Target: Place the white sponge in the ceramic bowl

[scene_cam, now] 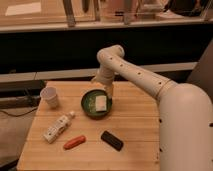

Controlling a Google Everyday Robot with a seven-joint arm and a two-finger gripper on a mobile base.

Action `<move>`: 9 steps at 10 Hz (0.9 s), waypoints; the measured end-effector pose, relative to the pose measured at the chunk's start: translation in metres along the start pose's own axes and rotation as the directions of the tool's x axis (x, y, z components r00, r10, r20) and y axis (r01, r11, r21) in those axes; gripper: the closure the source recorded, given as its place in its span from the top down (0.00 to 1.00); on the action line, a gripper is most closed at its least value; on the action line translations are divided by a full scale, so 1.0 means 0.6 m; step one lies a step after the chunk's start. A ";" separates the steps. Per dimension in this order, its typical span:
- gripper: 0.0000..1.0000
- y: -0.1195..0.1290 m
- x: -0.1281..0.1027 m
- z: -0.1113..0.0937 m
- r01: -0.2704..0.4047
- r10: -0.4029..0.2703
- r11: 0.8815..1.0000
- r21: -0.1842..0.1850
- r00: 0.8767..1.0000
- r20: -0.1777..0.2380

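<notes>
The white sponge [101,103] lies inside the dark green ceramic bowl [88,109], toward its right side. The bowl stands near the middle of the wooden table [140,131]. My gripper [108,91] hangs well above the bowl's back right rim, right over the far end of the sponge. The arm reaches in from the right and bends down to it.
A white paper cup [50,96] stands at the table's left. A white bottle [58,126] lies on its side front left. An orange-red object [74,142] and a black block [112,140] lie near the front edge.
</notes>
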 end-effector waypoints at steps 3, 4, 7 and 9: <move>0.80 -0.001 -0.003 -0.001 0.002 -0.002 1.000 -0.003 1.000 -0.004; 0.80 -0.001 -0.003 -0.001 0.002 -0.002 1.000 -0.004 1.000 -0.005; 0.80 -0.001 -0.006 -0.001 0.006 -0.006 1.000 -0.006 1.000 -0.009; 0.80 -0.001 -0.007 -0.001 0.008 -0.008 1.000 -0.008 1.000 -0.013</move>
